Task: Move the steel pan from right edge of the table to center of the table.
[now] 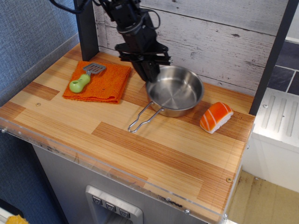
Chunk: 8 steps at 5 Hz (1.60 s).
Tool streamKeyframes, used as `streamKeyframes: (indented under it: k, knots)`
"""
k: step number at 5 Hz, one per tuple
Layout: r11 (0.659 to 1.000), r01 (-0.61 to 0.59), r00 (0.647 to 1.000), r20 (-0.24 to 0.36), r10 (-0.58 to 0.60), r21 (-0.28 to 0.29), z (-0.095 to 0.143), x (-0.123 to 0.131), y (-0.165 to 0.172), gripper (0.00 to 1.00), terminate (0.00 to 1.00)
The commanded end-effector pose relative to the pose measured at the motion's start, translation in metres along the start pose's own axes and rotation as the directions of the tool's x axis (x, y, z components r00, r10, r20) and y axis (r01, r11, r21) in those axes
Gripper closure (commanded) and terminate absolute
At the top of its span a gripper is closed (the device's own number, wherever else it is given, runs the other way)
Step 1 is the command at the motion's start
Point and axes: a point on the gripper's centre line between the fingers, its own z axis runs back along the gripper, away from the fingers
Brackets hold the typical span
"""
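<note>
One hand (150,77) only, reaching down from the back edge with its fingers closed on the back-left rim of the pan (175,90). Pan looks flat on the table (154,154), about mid-width and toward the back edge, wire handle pointing at the front edge. Rim grip likely chosen because the thin handle offers little to pinch. Salmon sushi piece (216,117) just beside the pan toward the right edge, apart from it. Orange cloth (107,84) with spatula (85,77) near the back-left corner. Judgement: placement near done, release pending
</note>
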Motion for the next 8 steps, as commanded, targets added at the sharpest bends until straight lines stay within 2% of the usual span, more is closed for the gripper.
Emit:
streamKeyframes:
  k: [1, 2, 3, 4, 5, 8]
  knots:
    - [1.000, -0.001, 0.999, 0.053, 0.000, 0.026, 0.023, 0.004, 0.002, 0.00, 0.00]
    - [0.999, 0.005, 0.999, 0.050, -0.007, 0.032, 0.025, 0.004, 0.001, 0.00, 0.00]
    - [0.995, 0.017, 0.998, 0.053, -0.022, 0.094, 0.035, 0.003, 0.002, 0.00, 0.00]
    - [0.981, 0.033, 0.996, 0.077, -0.049, 0.193, 0.055, 0.006, 0.003, 0.00, 0.00]
    - [0.968, 0.065, 0.989, 0.111, -0.094, 0.241, 0.080, 0.008, -0.002, 0.00, 0.00]
    - [0.968, 0.065, 0.989, 0.111, -0.094, 0.241, 0.080, 0.008, -0.002, 0.00, 0.00]
